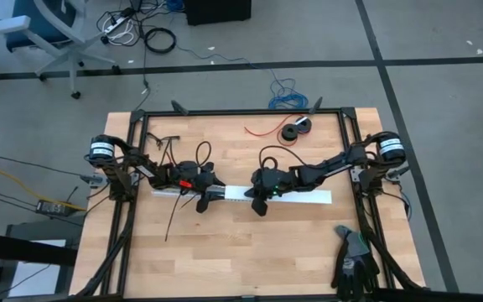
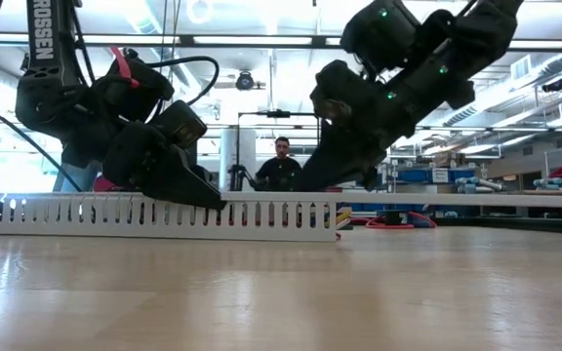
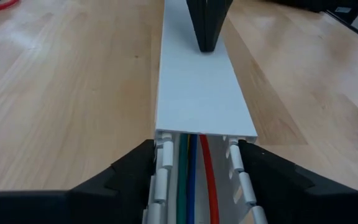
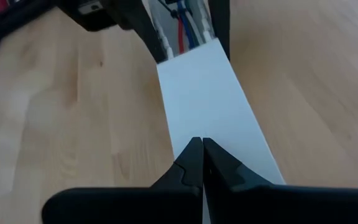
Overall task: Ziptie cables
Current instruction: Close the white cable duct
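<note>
- Long white slotted plastic cable duct (image 1: pixel 250 195): lying across the centre of the frame on the pale wooden worktop (image 1: pixel 250 243); a flat white lid (image 3: pixel 201 93) is covering its right part.
- Thin red, blue and green cables (image 3: pixel 194 186): lying inside the duct's uncovered left end.
- Left tool (image 3: pixel 197 171): sitting left of centre, fingers apart, clamping the duct's slotted walls.
- Right tool (image 4: pixel 202 155): sitting right of centre, fingers together, tips pressing on the lid.
</note>
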`<action>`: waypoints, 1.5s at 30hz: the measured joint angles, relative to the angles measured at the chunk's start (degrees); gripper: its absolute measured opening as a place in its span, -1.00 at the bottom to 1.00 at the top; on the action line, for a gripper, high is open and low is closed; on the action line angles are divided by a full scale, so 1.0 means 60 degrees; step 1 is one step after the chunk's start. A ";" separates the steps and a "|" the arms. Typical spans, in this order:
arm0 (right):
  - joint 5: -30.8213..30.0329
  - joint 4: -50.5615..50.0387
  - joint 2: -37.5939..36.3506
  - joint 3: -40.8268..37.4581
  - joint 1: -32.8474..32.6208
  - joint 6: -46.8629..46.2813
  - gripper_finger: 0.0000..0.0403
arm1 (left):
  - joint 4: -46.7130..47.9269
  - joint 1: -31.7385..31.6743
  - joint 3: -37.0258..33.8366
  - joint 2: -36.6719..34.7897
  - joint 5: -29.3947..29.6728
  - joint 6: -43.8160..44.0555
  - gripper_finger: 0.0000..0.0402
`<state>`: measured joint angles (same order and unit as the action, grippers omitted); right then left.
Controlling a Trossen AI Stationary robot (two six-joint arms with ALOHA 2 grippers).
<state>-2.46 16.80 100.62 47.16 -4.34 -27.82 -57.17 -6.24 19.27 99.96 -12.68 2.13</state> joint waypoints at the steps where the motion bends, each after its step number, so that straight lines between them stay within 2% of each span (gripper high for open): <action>1: 0.0013 0.0029 0.0037 -0.0001 0.0026 0.0044 -1.00 | 0.0000 0.0000 0.0000 0.0000 0.0004 0.0000 0.15; 7: 0.0013 0.0017 0.0039 -0.0004 0.0021 0.0117 -1.00 | -0.0011 0.0000 0.0000 0.0000 0.0005 -0.0029 0.15; 15: 0.0011 0.0018 0.0039 -0.0007 0.0005 0.0081 -1.00 | 0.0020 -0.0012 0.0004 0.0007 -0.0178 0.0100 0.36; 19: 0.0012 -0.0024 0.0041 -0.0011 0.0005 0.0077 -1.00 | -0.0080 -0.0109 -0.0060 0.0005 -0.0221 0.0170 0.39; 31: 0.0107 -0.0091 0.0046 -0.0011 0.0023 -0.0091 -1.00 | -0.2724 -0.0165 -0.1947 -0.0359 0.0098 0.0287 0.37; 39: 0.0116 -0.0080 0.0046 -0.0011 0.0057 -0.0098 -1.00 | -0.2366 -0.0026 -0.1954 -0.0361 0.0104 0.0430 0.37; 45: 0.0127 -0.0054 0.0046 -0.0018 0.0063 -0.0101 -1.00 | -0.1319 0.0018 -0.1440 -0.0386 0.0093 0.0153 0.37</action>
<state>-1.69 16.47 100.90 47.05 -3.97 -28.42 -65.08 -6.13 10.62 97.65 -12.12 3.05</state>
